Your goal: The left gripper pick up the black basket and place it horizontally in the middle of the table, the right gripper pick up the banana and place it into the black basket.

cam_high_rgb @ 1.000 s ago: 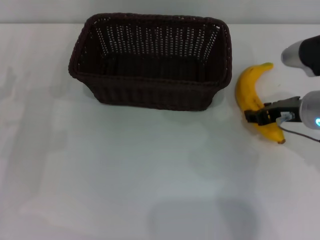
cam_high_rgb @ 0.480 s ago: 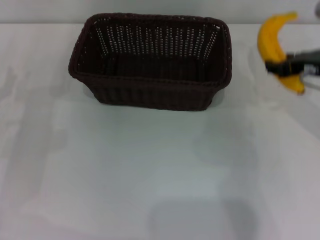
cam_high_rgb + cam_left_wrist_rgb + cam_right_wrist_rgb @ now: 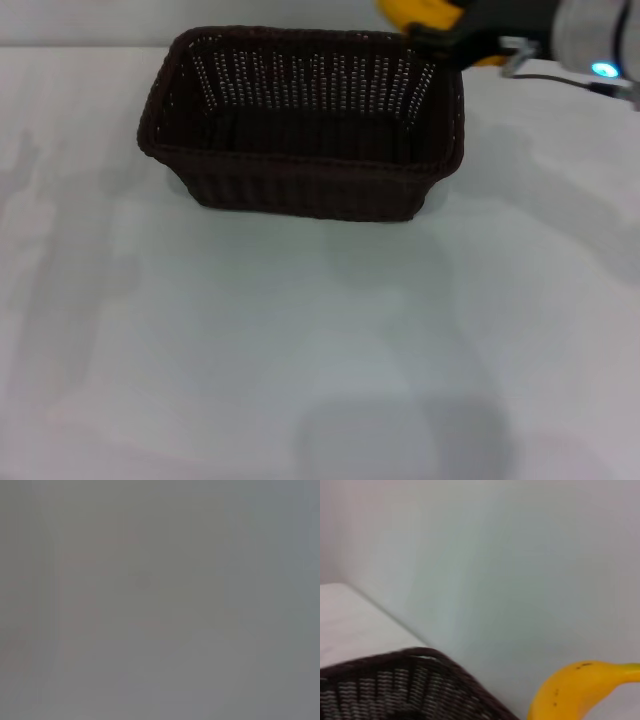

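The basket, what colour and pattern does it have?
The black basket is very dark brown-black woven wicker with slatted openwork sides; the head view shows it best.

black basket [image 3: 300,125]: upright, table [image 3: 300,350] | banana [image 3: 420,12]: raised, above rim

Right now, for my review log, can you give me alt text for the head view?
The right tool holds a banana over the far right corner of a black basket at the top of the view. The basket stands upright with nothing inside it, on a white table. The left tool is out of view.
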